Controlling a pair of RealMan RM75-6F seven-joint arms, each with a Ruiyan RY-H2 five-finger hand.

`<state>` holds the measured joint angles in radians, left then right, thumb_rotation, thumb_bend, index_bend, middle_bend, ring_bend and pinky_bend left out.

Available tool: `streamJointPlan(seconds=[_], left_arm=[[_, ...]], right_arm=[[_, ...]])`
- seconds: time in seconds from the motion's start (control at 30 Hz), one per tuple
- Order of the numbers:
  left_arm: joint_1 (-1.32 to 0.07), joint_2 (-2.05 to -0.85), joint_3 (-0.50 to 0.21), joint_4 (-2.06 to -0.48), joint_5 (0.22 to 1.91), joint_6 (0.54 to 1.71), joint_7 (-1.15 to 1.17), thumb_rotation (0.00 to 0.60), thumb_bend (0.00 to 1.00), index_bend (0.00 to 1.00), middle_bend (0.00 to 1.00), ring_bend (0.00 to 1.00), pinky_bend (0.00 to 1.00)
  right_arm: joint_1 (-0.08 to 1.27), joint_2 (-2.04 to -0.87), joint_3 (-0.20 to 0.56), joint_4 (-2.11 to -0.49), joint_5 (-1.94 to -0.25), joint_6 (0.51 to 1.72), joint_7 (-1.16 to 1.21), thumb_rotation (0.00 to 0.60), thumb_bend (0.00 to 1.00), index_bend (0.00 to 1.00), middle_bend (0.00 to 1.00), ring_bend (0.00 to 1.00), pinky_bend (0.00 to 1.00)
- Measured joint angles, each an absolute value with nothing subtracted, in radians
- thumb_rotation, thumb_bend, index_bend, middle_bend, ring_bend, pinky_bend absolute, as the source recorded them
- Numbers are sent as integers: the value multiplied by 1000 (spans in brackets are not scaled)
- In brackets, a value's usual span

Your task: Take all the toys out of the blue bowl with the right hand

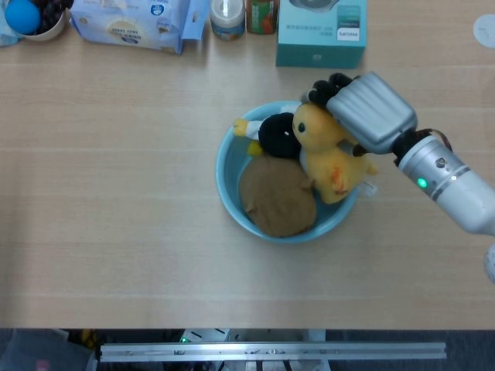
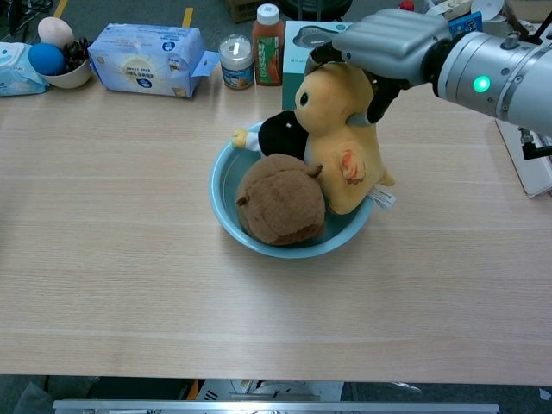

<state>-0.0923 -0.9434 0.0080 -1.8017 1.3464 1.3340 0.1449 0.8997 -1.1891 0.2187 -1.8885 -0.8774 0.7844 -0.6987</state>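
Note:
A blue bowl (image 1: 224, 185) (image 2: 220, 207) stands mid-table with three plush toys in it. A tall yellow toy (image 1: 332, 158) (image 2: 345, 147) leans at its right side. A brown toy (image 1: 277, 197) (image 2: 280, 200) fills the front, and a black toy (image 1: 277, 135) (image 2: 283, 136) lies at the back. My right hand (image 1: 367, 112) (image 2: 388, 43) sits on the yellow toy's head, fingers curled over the top and thumb down behind it, gripping it. Neither view shows my left hand.
Along the table's far edge stand a teal box (image 1: 321, 31) (image 2: 302, 39), a bottle (image 2: 268, 34), a jar (image 2: 235, 60), a tissue pack (image 1: 128, 23) and a white bowl with a blue ball (image 1: 31, 19). A white device (image 2: 526, 147) lies at the right edge.

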Motion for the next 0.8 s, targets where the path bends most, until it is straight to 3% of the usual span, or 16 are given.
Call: streamJointPlan(seconds=[0.07,0.13,0.47,0.63,0.8], left_arm=[[-91,-944,8,-1793,1343,1332,137,600,423,22,80,53,127],[-90,-943,8,-1782,1341,1331,128,600,422,23,81,53,127],[-95,-940,5,-1780,1345,1325,117,600,422,24,81,53,128],[-98,-939,6,-1783,1352,1323,114,600,422,24,81,53,128],[-98,-940,7,-1786,1365,1326,106,600,423,25,81,53,127]], right_arm=[[917,-1199,213,-1884,-838,793,-703,600,331,615,593,579,830],[915,-1204,217,-1881,-832,811,-682,600,339,632,610,618,865],[831,-1100,259,-1917,-1021,959,-474,600,340,634,613,632,878],[782,-1017,279,-1914,-1049,1020,-417,600,340,634,613,632,878],[767,-1013,281,-1836,-1041,1046,-413,600,340,634,613,632,878]])
